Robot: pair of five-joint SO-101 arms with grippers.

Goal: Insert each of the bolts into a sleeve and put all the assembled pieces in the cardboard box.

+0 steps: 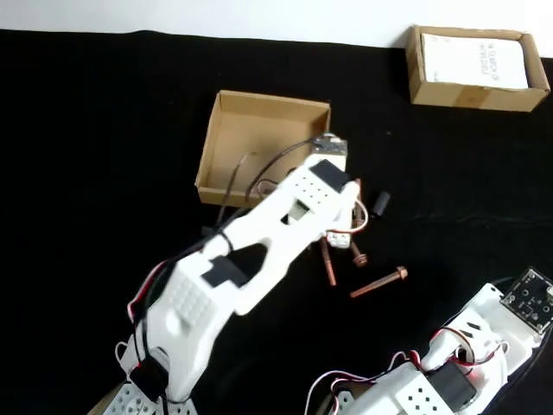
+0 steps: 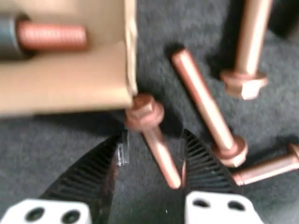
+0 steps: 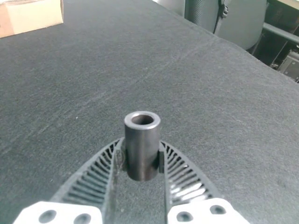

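Currently the left gripper (image 2: 153,140) hangs just off the 5 o'clock corner of the cardboard box (image 1: 259,130). Its fingers are apart, straddling the shank of a first bolt (image 2: 159,154) that lies on the black table (image 1: 104,130) with its head against the box wall. A second bolt (image 2: 205,109), a third bolt (image 2: 247,46) and a fourth bolt (image 2: 268,168) lie near it. Inside the box rests an assembled piece (image 2: 42,35), copper thread sticking out of its grey tube. A loose sleeve (image 1: 381,203) lies at 3 o'clock from that corner. At the table's 5 o'clock, the right gripper (image 3: 141,150) is clamped on a dark sleeve (image 3: 141,135), its open bore showing. A second box (image 1: 475,91) sits at 1 o'clock.
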